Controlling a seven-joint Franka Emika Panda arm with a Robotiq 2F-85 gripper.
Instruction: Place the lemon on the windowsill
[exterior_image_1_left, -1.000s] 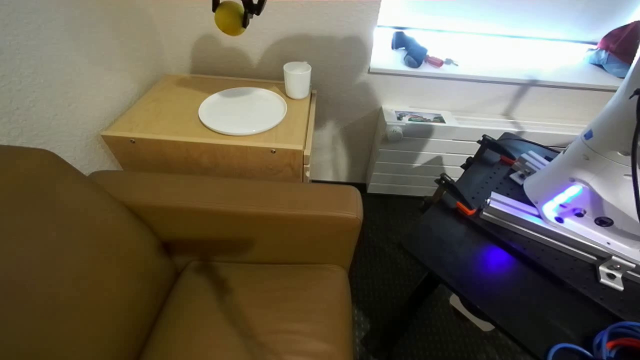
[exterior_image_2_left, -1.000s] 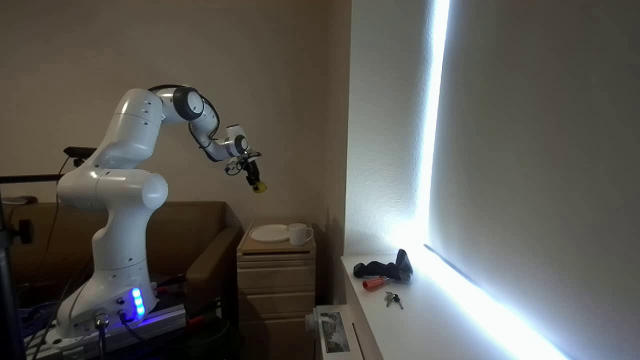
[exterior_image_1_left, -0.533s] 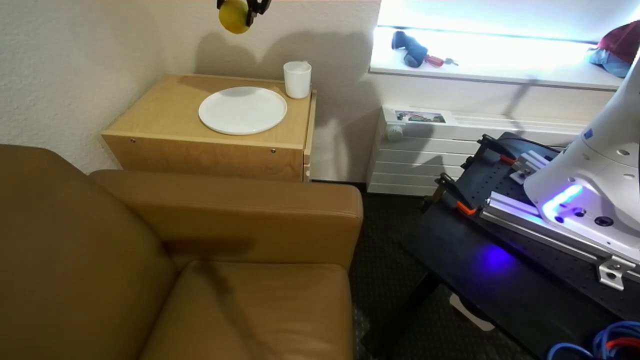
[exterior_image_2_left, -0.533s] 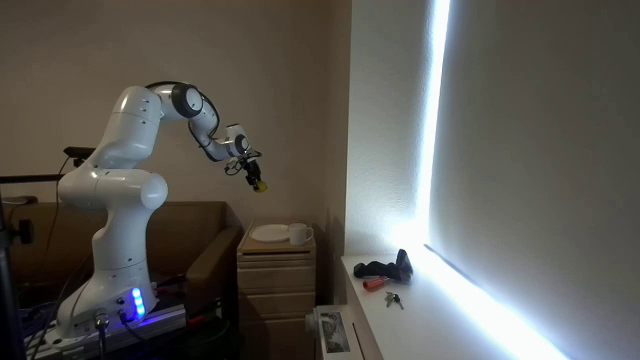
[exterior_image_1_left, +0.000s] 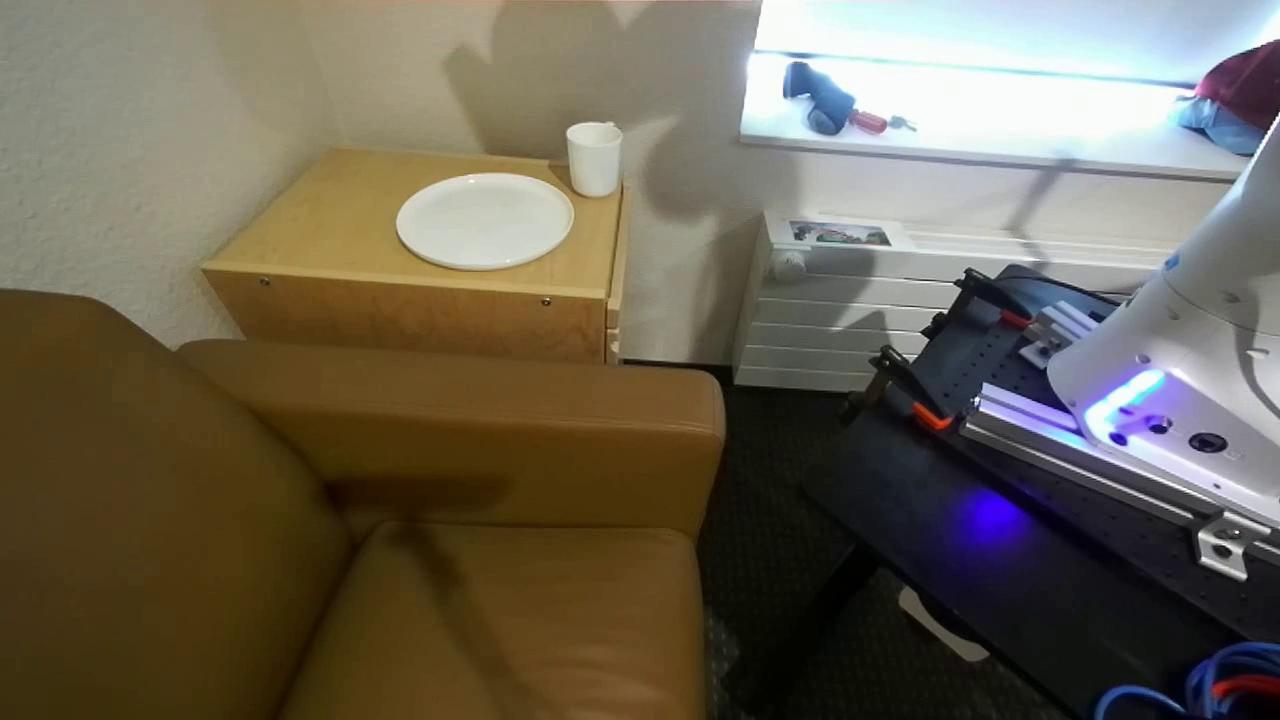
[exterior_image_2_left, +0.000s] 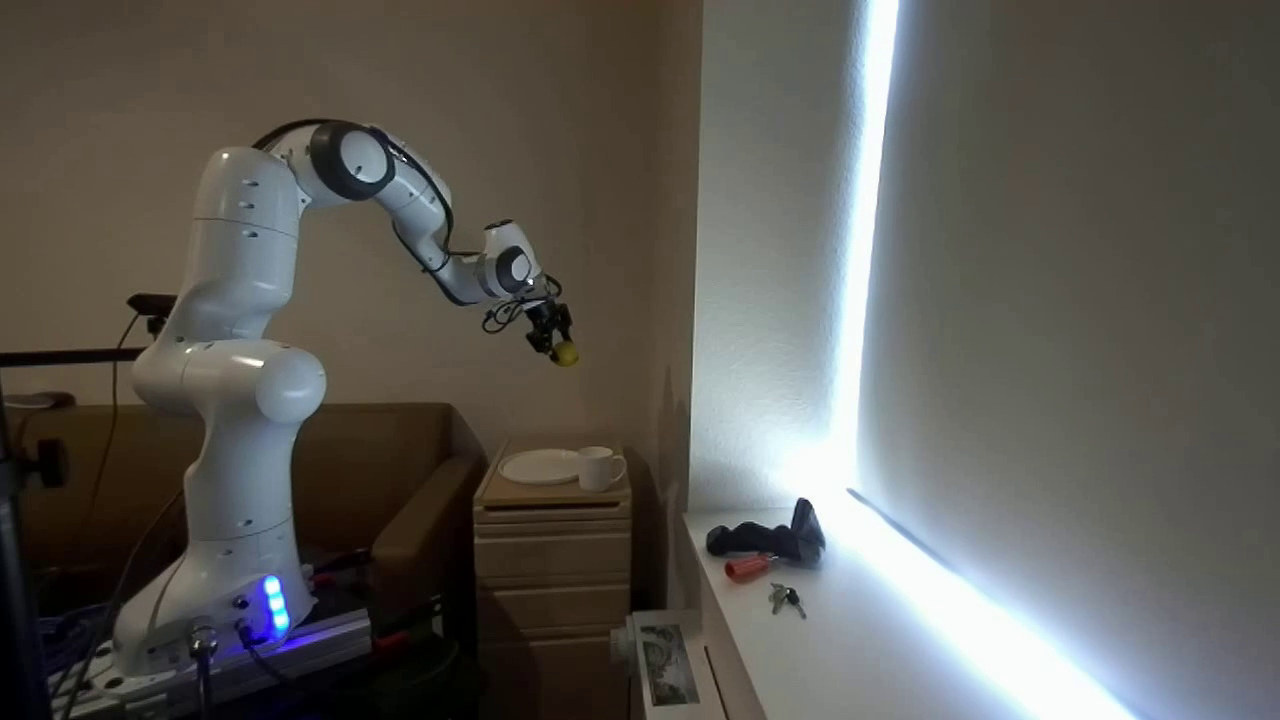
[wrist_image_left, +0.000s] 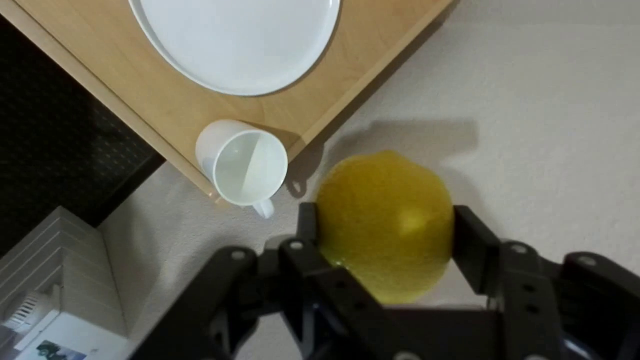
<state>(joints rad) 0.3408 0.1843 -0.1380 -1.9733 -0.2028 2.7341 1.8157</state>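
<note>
The bright-yellow lemon (wrist_image_left: 385, 225) is held between the two black fingers of my gripper (wrist_image_left: 384, 227) in the wrist view. In an exterior view the lemon (exterior_image_2_left: 566, 354) hangs at the tip of my gripper (exterior_image_2_left: 552, 342), in the air high above the side table. The lemon and gripper are out of frame in the exterior view that faces the sofa. The white windowsill (exterior_image_2_left: 850, 640) is lower and to the right of the gripper there. The windowsill (exterior_image_1_left: 985, 135) also shows at the upper right in an exterior view, below the bright window.
The windowsill bears a dark bulky object (exterior_image_2_left: 765, 538), a red-handled tool (exterior_image_2_left: 748, 568), keys (exterior_image_2_left: 788, 600) and a red-blue cap (exterior_image_1_left: 1235, 100). A white plate (exterior_image_1_left: 485, 222) and white cup (exterior_image_1_left: 595, 160) stand on the wooden side table (exterior_image_1_left: 330, 220). A radiator (exterior_image_1_left: 850, 300) is below the sill.
In an exterior view the gripper and lemon have moved right and slightly up, with the upper arm rising. They have left the top of the exterior view facing the sofa. The lemon stays held.
</note>
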